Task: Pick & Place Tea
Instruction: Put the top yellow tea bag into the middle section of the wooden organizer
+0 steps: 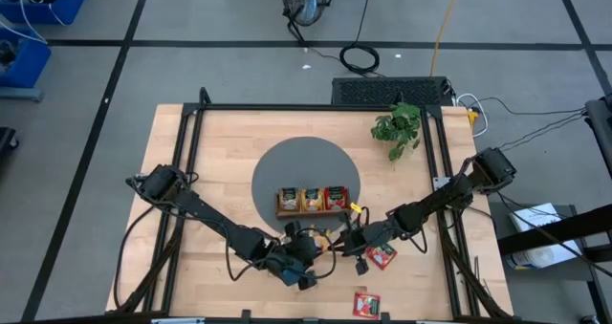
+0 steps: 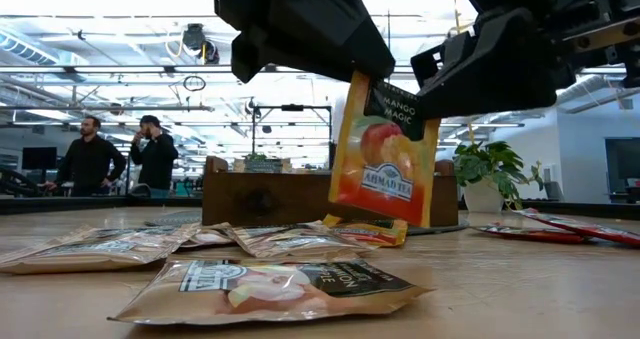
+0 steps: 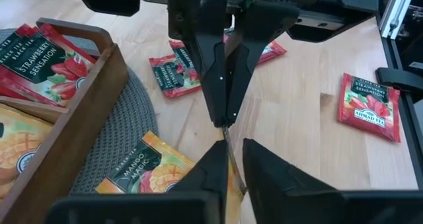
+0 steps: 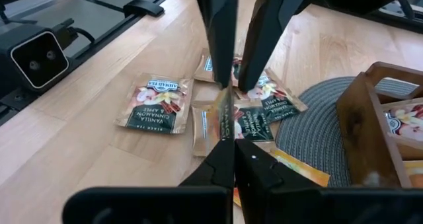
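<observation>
Mango tea packet hangs pinched in right gripper, between left gripper's parted fingers

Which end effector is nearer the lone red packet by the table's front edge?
Right. The right end effector is above-left of the red packet; the left end effector sits farther left.

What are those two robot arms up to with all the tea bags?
Both arms meet over the near side of the table, with one orange mango tea packet up in the air between them. The right gripper is shut on it; the left gripper has opened slightly around its other edge, seemingly mid-handover. More packets lie loose on the table, and the wooden tray behind already holds some.
</observation>
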